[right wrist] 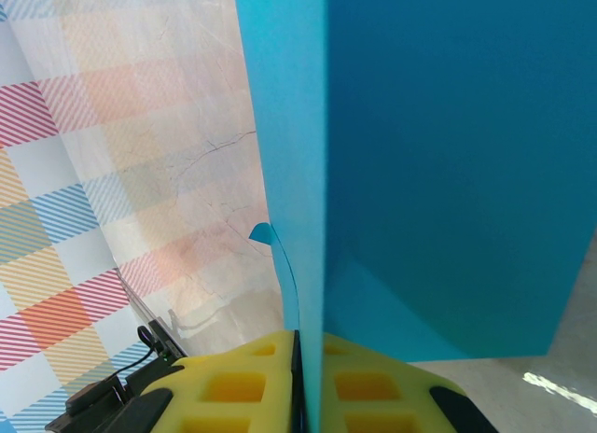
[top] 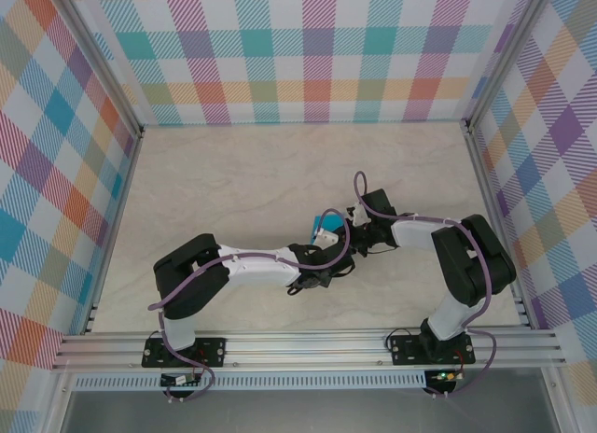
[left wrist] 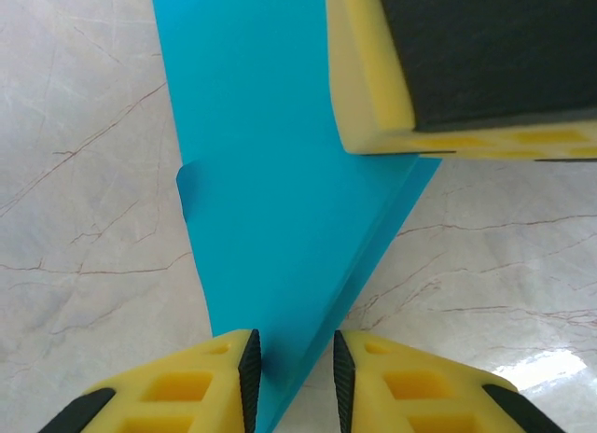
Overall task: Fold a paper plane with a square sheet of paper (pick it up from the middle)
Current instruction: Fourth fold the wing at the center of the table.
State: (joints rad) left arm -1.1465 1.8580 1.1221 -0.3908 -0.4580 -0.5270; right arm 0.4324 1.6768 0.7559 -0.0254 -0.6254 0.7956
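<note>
The square sheet of paper [top: 324, 221] is teal-blue and folded into a tapering shape with stacked layers, held on edge above the table's middle. My right gripper [right wrist: 309, 356] is shut on its folded edge, and the paper [right wrist: 448, 153] rises up from the yellow fingers. In the left wrist view the narrow end of the paper [left wrist: 270, 190] runs down between my left gripper's [left wrist: 292, 368] pads, which stand apart with a gap beside the paper. One right finger [left wrist: 448, 69] shows there at the top right, on the paper. A small corner curls out [left wrist: 187, 186].
The marble-look table [top: 233, 181] is boxed in by checked walls [top: 317, 50] at the back and both sides. An aluminium rail [top: 308, 344] with both arm bases runs along the near edge. Both arms meet at the centre [top: 331, 246].
</note>
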